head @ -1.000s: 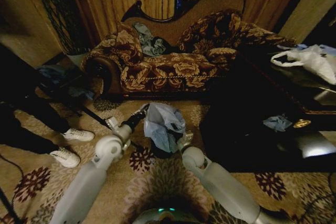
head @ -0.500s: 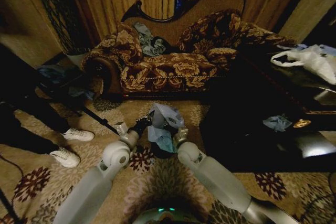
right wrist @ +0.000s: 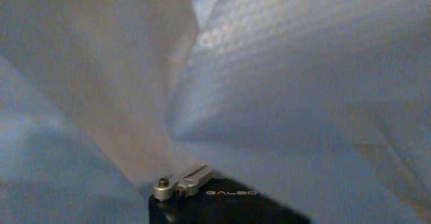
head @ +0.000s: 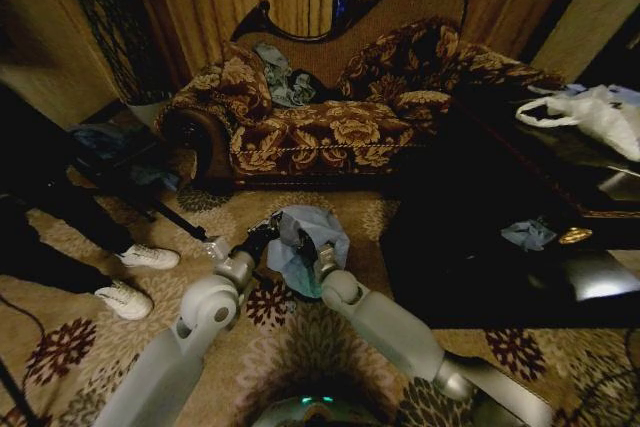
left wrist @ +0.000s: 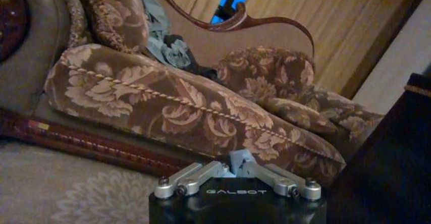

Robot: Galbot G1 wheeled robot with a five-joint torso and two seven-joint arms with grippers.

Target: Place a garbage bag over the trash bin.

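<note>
Both grippers sit at the bag (head: 305, 239), which covers the bin (hidden). Left gripper (left wrist: 237, 169) pinches film, keeping the mouth up; right gripper (head: 318, 259) closed.

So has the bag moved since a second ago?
Yes. The bag has dropped and shifted left, away from the sofa.

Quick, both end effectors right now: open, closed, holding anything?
Left end effector: closed on a pinch of the garbage bag.
Right end effector: buried in the bag film, closed.
</note>
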